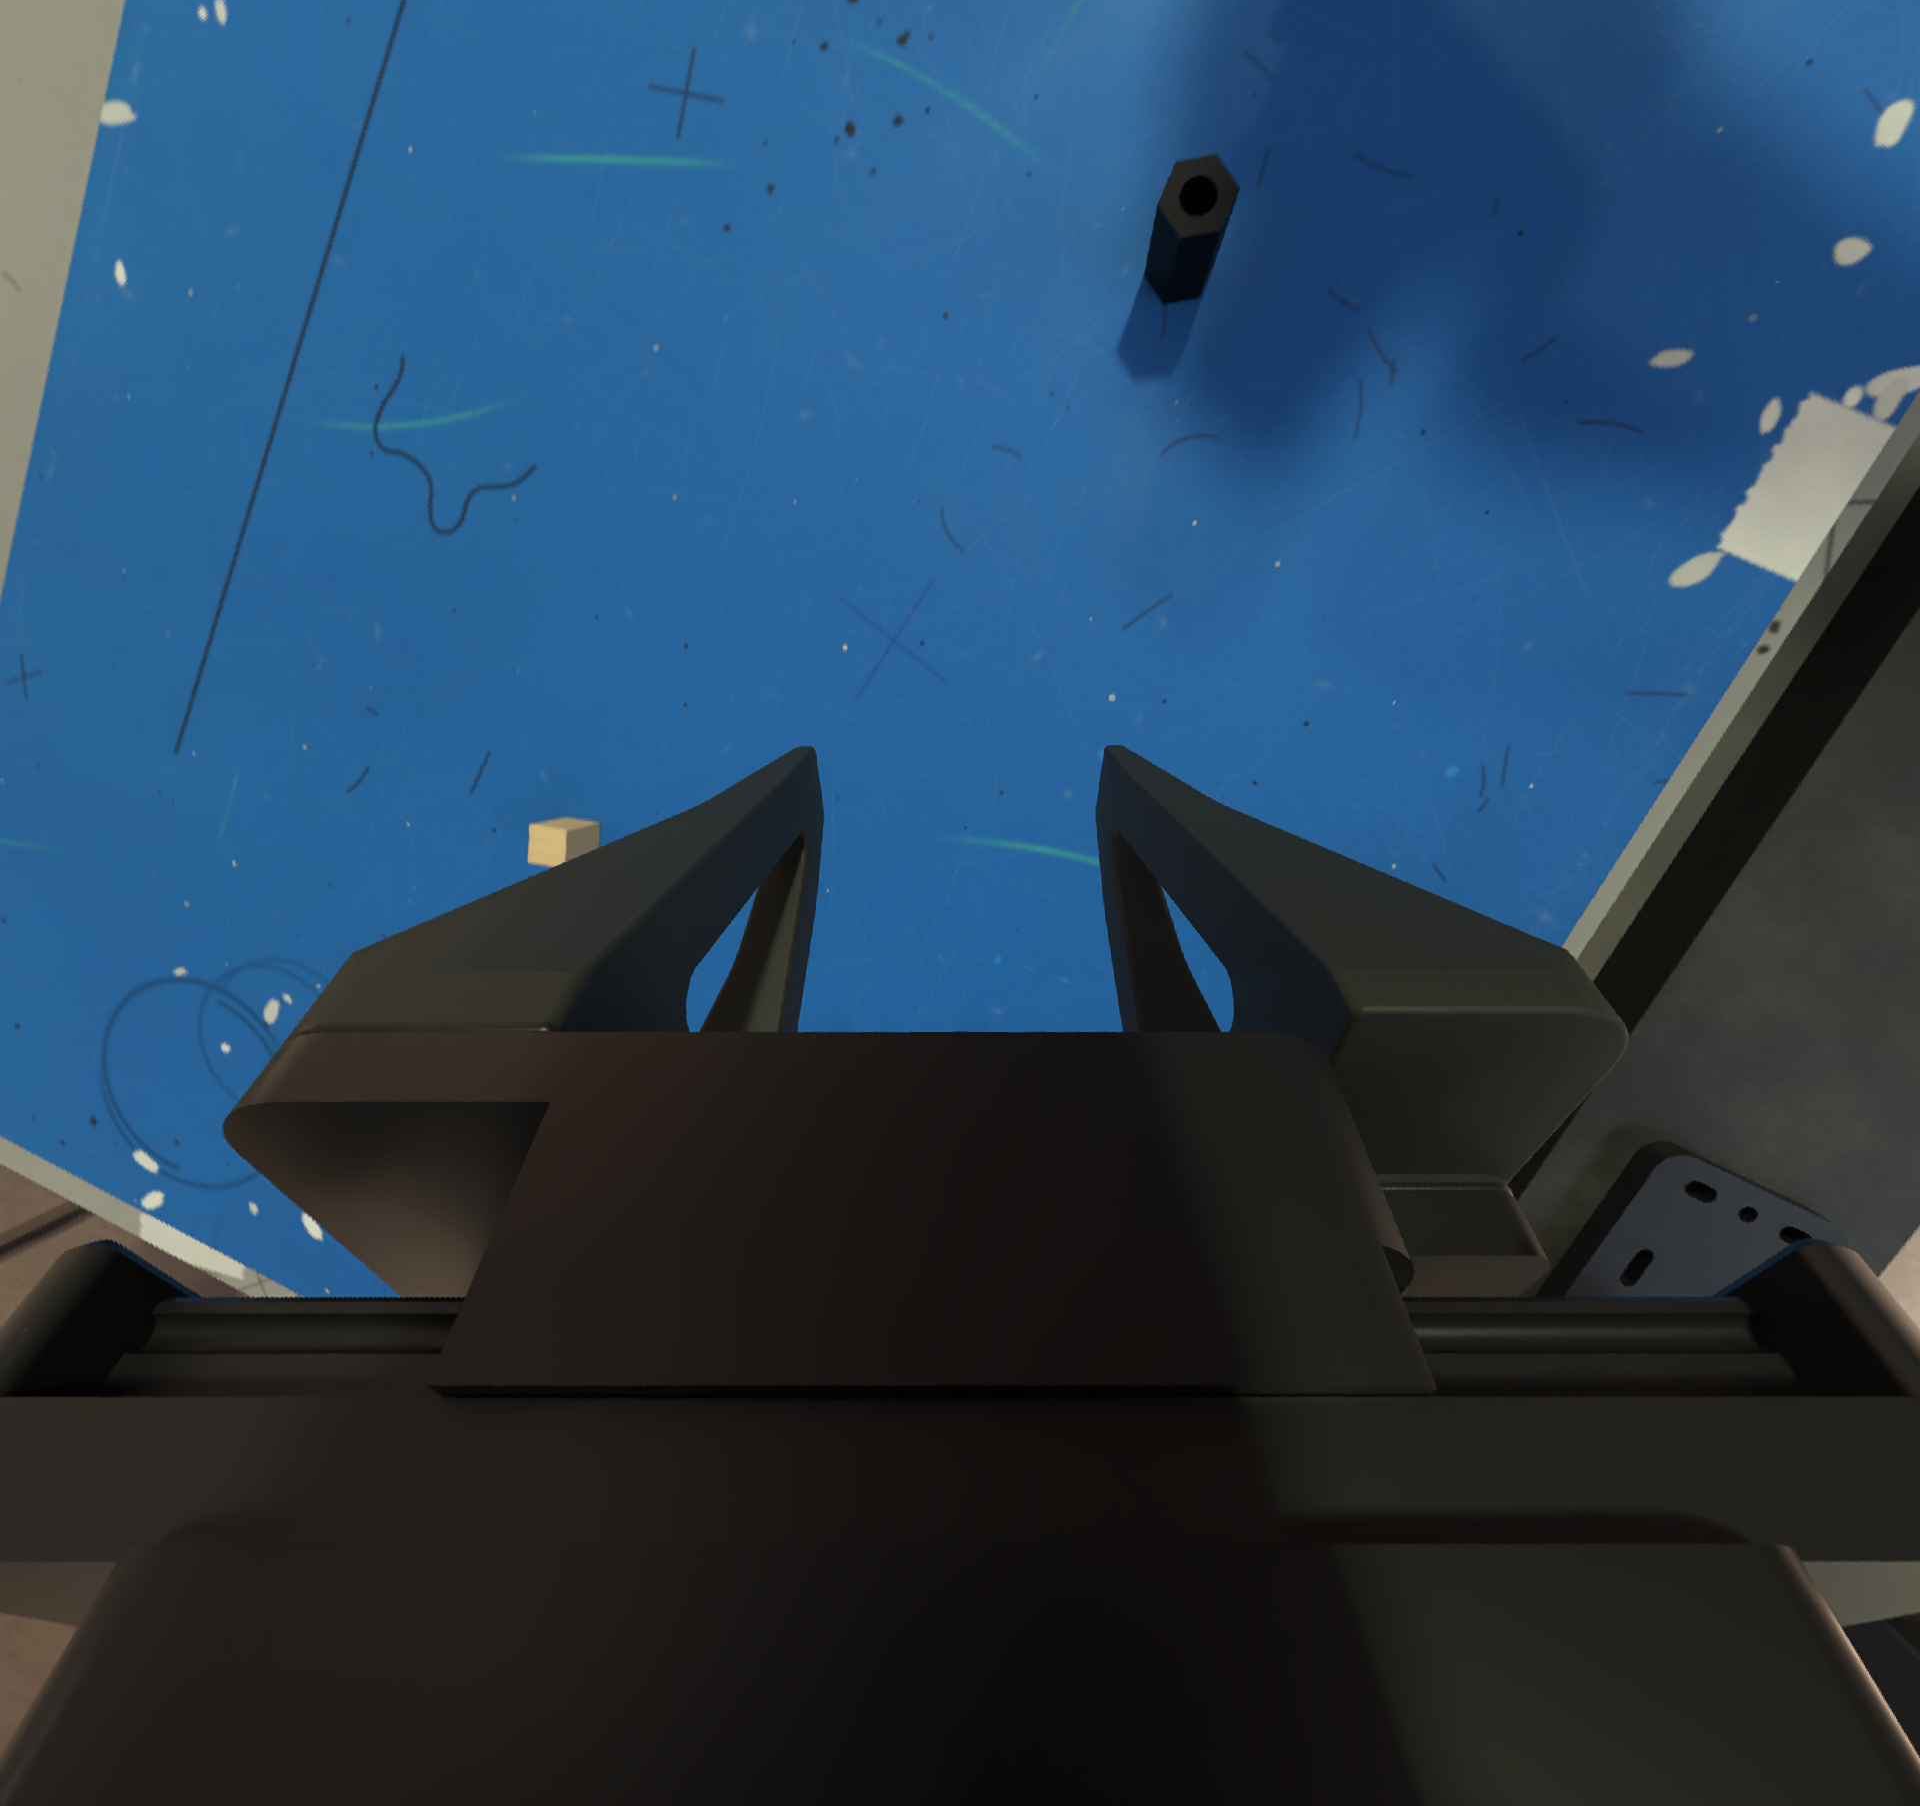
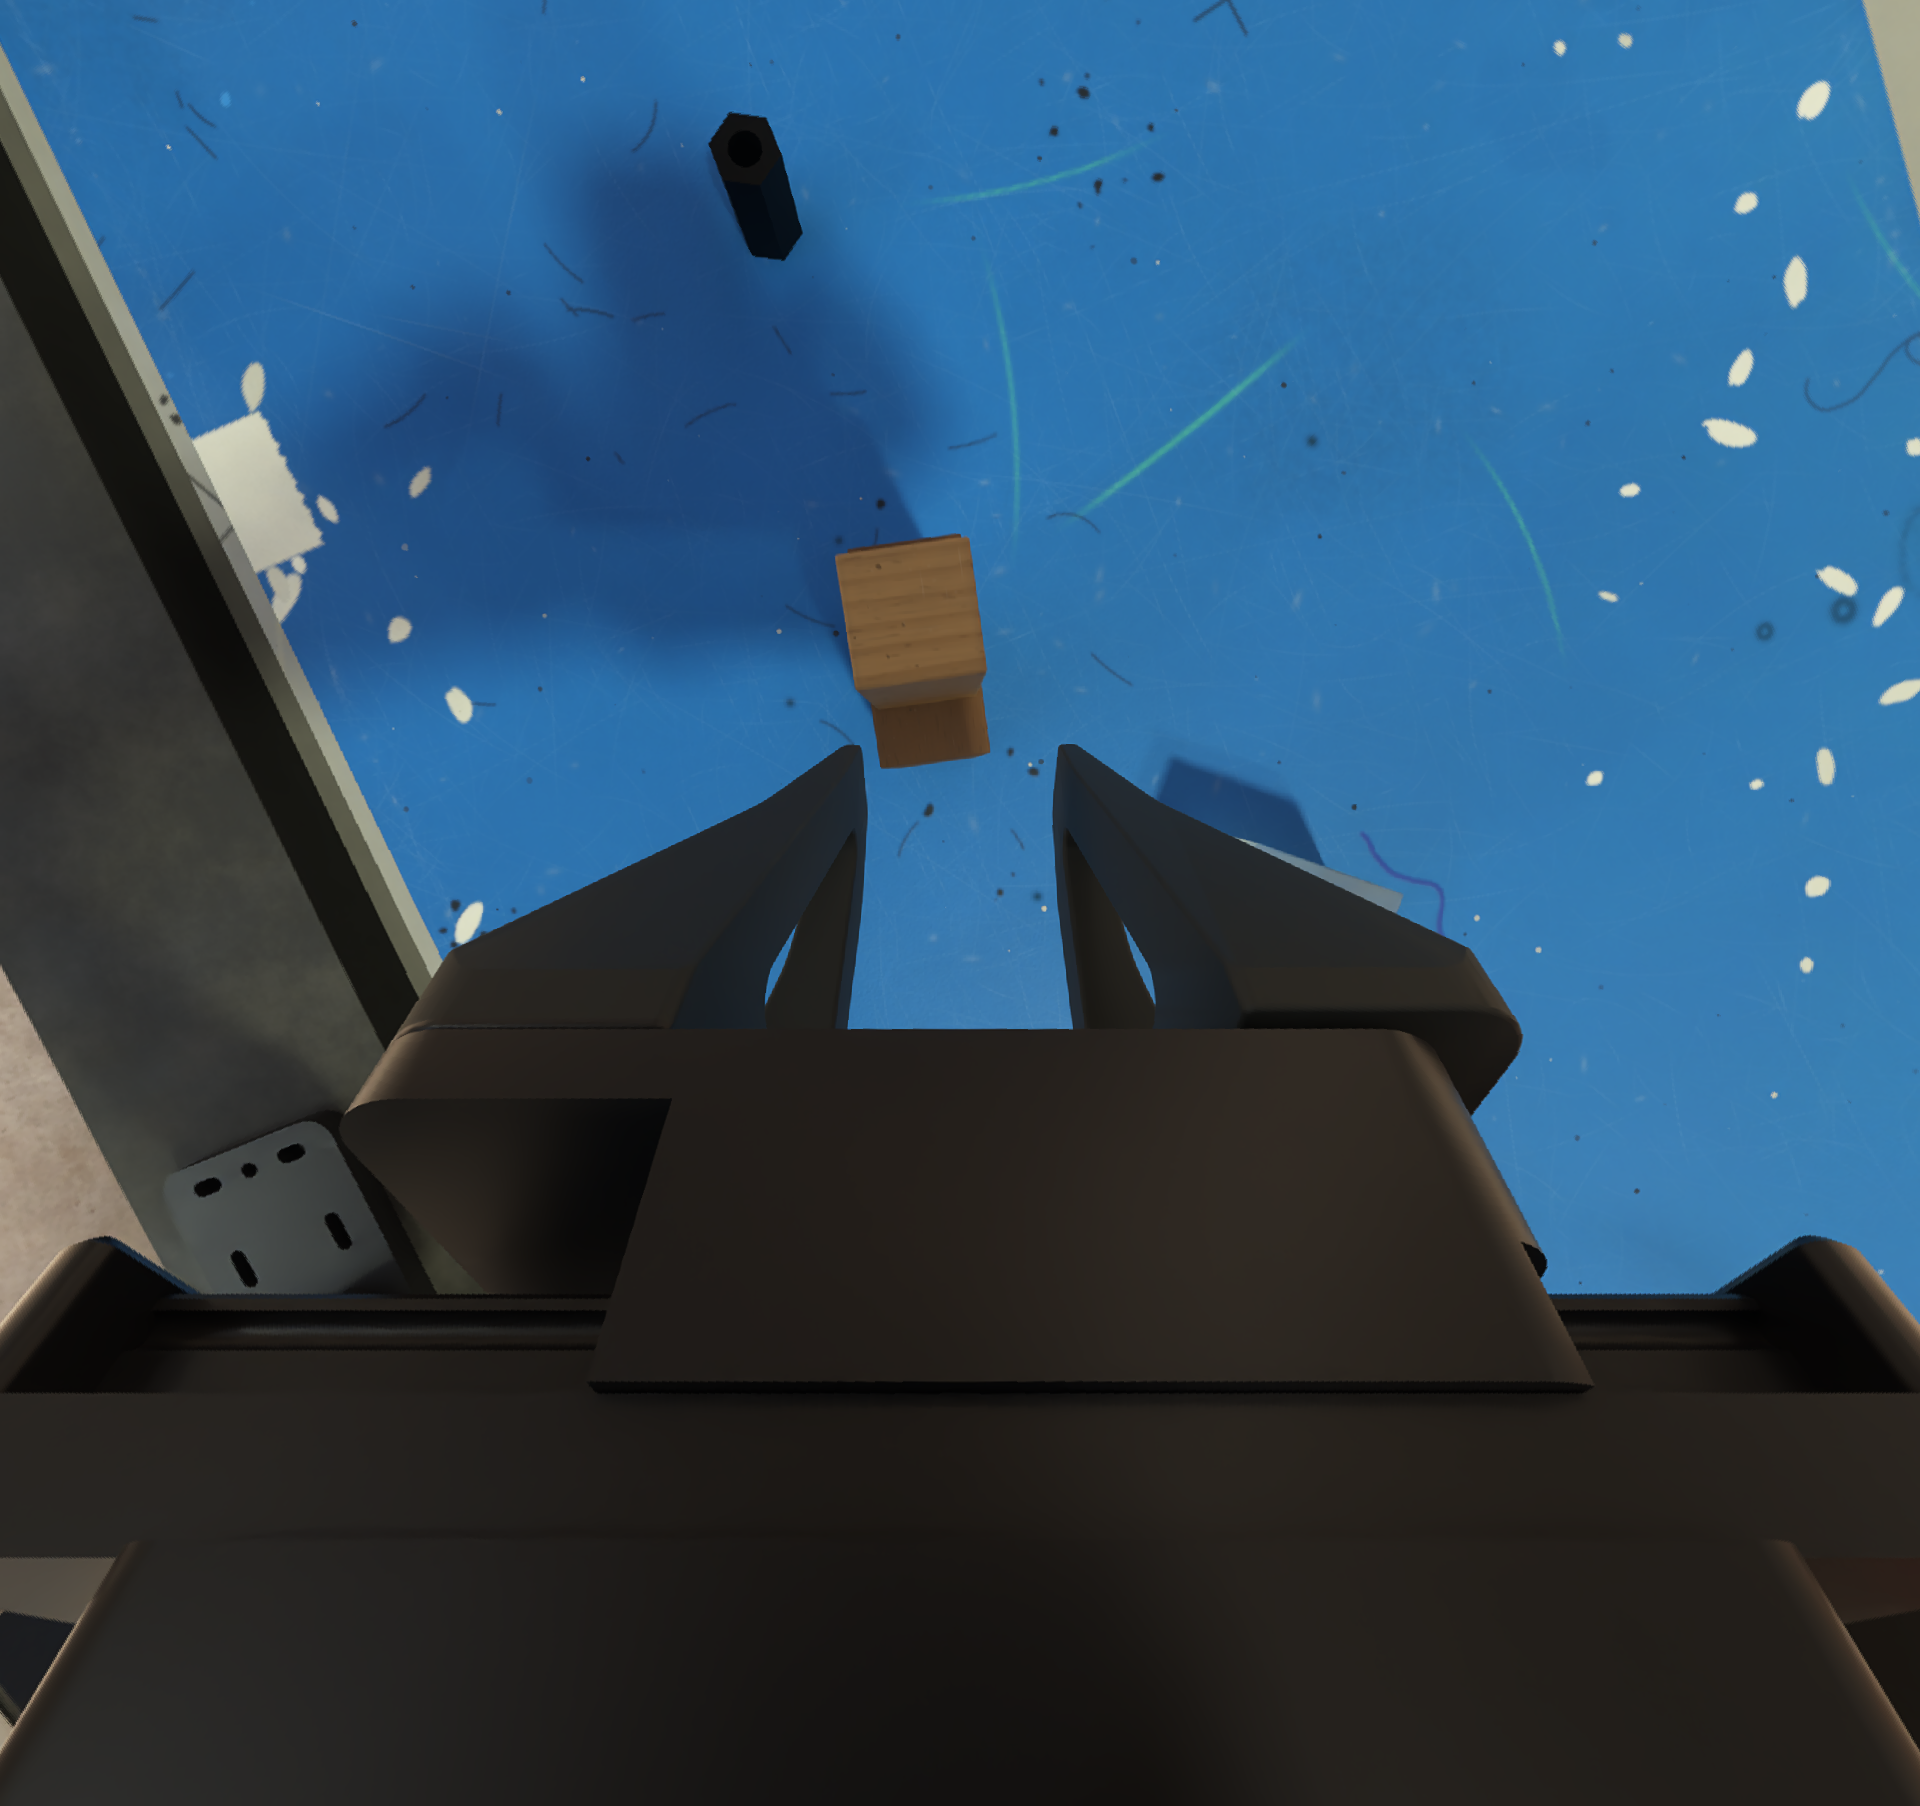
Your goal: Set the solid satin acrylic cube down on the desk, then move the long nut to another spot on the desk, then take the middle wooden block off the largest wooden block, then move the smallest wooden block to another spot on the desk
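Note:
In the left wrist view my left gripper (image 1: 958, 769) is open and empty above the blue desk (image 1: 727, 509). The black long nut (image 1: 1190, 229) stands upright far ahead of it. A small pale wooden block (image 1: 561, 840) lies on the desk beside the left finger, partly hidden by it. In the right wrist view my right gripper (image 2: 961, 759) is open and empty. A brown wooden block (image 2: 912, 613) sits on another wooden block (image 2: 930, 733) just beyond its fingertips. The nut (image 2: 755, 187) stands farther off. A pale translucent cube (image 2: 1351, 881) peeks out behind the right finger.
The desk's edge and a dark grey frame run along the right of the left wrist view (image 1: 1766, 821) and the left of the right wrist view (image 2: 156, 717). A white patch (image 2: 260, 489) and a grey bracket (image 2: 275, 1206) lie there. Arm shadows fall near the nut.

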Action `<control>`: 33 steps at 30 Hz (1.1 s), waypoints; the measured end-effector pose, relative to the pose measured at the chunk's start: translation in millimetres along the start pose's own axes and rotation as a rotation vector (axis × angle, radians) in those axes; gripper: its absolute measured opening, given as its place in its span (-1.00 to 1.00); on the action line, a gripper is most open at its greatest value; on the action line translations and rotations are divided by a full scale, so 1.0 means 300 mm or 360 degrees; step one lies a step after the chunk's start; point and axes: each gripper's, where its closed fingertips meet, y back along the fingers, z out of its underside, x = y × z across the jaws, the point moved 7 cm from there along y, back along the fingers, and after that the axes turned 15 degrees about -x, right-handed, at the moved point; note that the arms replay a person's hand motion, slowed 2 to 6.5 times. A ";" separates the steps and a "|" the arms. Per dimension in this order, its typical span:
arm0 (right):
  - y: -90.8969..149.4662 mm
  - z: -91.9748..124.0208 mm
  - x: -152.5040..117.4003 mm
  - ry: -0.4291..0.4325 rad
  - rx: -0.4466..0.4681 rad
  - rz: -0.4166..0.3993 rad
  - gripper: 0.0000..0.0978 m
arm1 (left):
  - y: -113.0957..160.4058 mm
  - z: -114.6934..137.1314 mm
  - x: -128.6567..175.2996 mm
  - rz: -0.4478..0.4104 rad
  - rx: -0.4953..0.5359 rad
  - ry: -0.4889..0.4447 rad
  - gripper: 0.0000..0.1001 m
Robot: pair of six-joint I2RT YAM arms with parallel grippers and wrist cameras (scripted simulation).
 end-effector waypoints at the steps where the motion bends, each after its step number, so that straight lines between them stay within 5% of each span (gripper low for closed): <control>1: -0.003 -0.007 -0.002 0.0005 -0.0003 -0.0001 -0.37 | 0.002 0.015 -0.002 -0.0003 0.0003 0.0015 -0.10; 11: -0.026 -0.062 -0.020 0.0058 -0.0039 -0.0003 -0.38 | 0.008 0.096 -0.048 -0.0071 -0.0036 0.0080 -0.16; 19: -0.030 -0.098 -0.025 0.0093 -0.0046 -0.0002 -0.38 | -0.001 0.072 -0.189 -0.0196 -0.0110 0.0060 -0.37; 33: -0.054 -0.108 -0.027 0.0119 -0.0075 -0.0037 -0.39 | -0.286 0.087 -0.388 -0.0165 -0.0688 -0.0251 -0.47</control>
